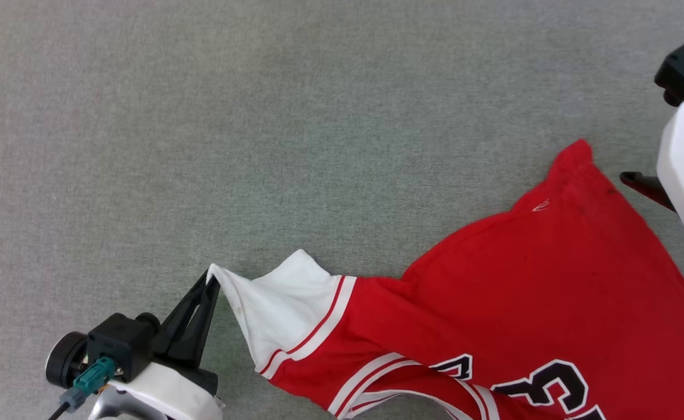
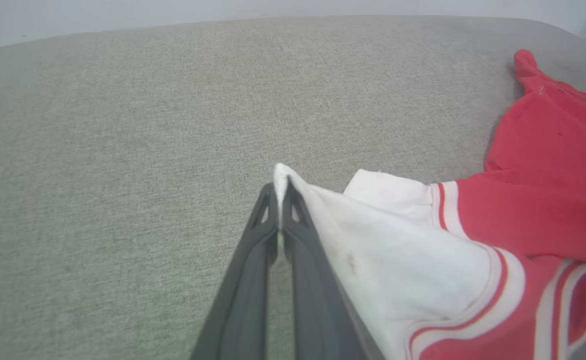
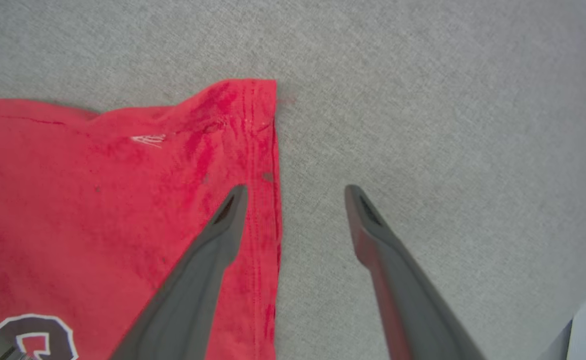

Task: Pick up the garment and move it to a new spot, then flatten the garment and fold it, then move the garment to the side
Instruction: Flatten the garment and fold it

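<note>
Flattening looks to be the step in hand. The shirt [image 1: 551, 274] lies lettering-up on the grey table [image 1: 260, 116], at the head view's lower right. Its red body is partly spread but creased around the white sleeve [image 1: 283, 309]. The left jaws are pinched shut on that sleeve's tip, holding it taut toward the left. The right jaws stand wide apart over the hem corner [image 3: 253, 115], one finger above red cloth, the other above bare table, gripping nothing. Folding and the move aside are not yet done, I judge. Whether the first relocation is finished cannot be told.
</note>
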